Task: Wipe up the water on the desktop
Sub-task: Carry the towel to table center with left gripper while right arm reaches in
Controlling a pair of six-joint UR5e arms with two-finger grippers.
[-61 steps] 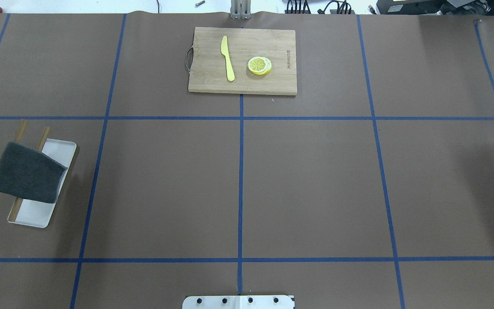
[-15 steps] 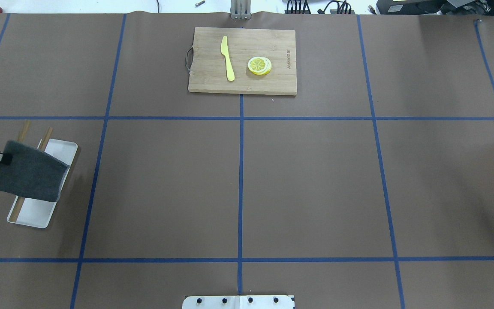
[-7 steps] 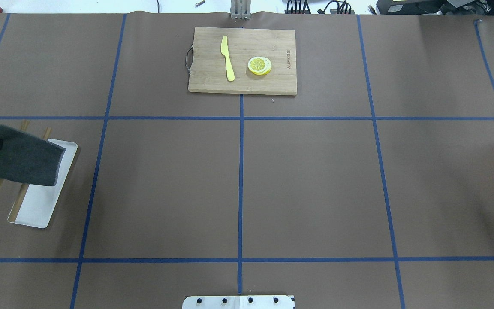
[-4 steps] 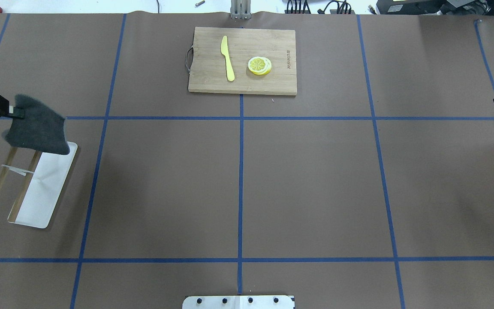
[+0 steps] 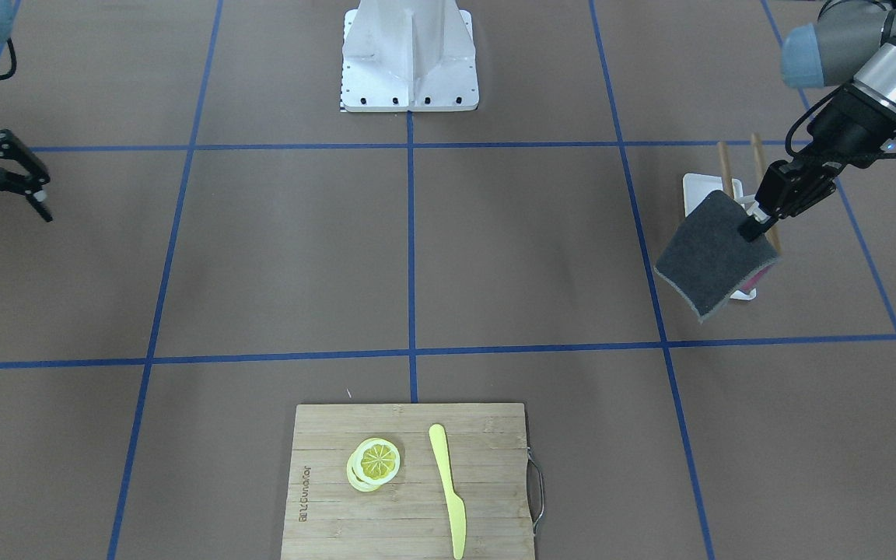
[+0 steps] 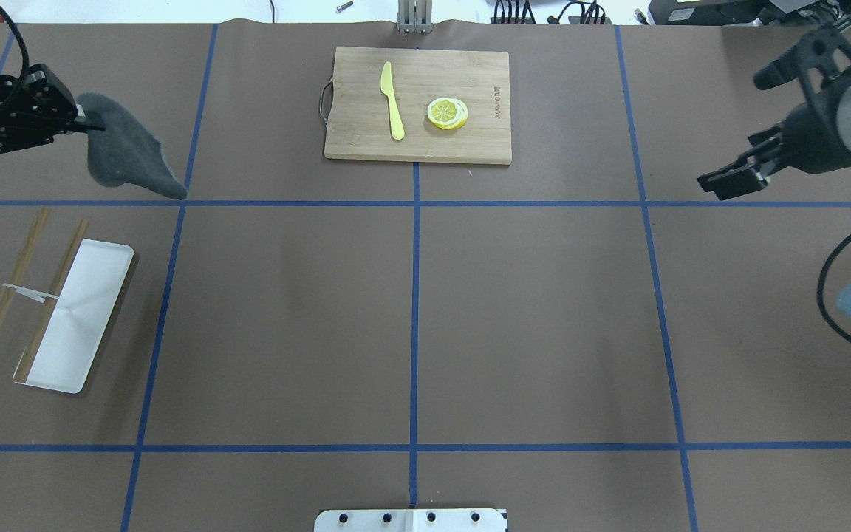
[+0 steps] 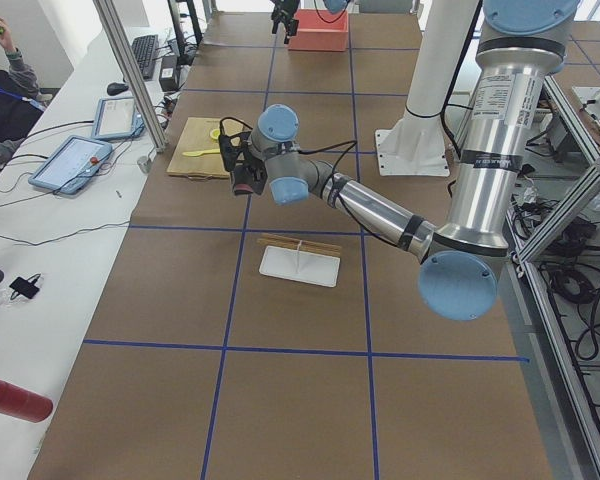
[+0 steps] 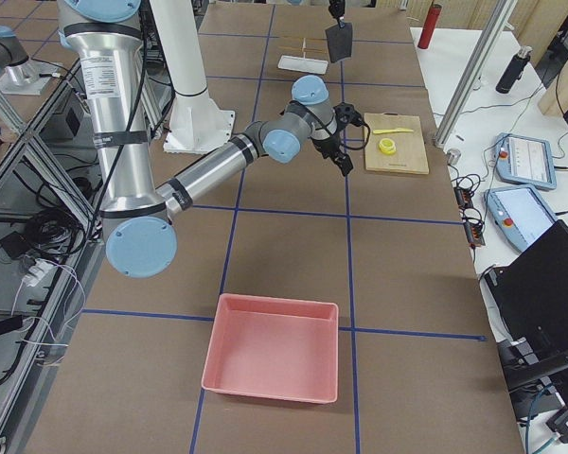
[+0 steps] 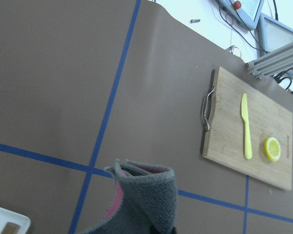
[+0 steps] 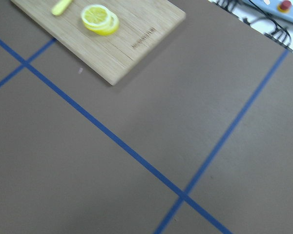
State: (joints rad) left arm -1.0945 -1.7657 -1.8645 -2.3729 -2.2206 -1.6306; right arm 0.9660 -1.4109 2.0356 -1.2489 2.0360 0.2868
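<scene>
The left gripper (image 6: 84,120) is clamped on the middle of one edge of the grey cloth (image 6: 126,159), so the rest hangs free below it, clear of the desktop (image 6: 529,318) underneath. I think this edge grip lets the cloth be carried and then laid flat for wiping. The right gripper (image 6: 737,168), jaws apart and empty, moves inward over the desktop, probably towards the cloth; which part is wet I cannot tell.
</scene>
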